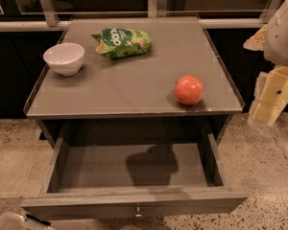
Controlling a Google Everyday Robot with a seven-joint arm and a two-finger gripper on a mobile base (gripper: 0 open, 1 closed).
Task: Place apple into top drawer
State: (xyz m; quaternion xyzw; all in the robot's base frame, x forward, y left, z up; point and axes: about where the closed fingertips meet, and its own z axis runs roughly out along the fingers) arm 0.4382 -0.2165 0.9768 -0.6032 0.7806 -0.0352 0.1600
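Note:
The apple (188, 90), round and red-orange, rests on the grey table top (134, 85) near its front right corner. The top drawer (134, 169) below the table top is pulled out and open, with nothing inside it; its front panel with a small metal knob (138, 211) faces the camera. My gripper (269, 107) hangs at the right edge of the view, beside the table's right side, to the right of the apple and apart from it.
A white bowl (64, 58) stands at the back left of the table top. A green snack bag (122, 42) lies at the back middle. A speckled floor surrounds the table. A pale container corner (9, 222) shows at the bottom left.

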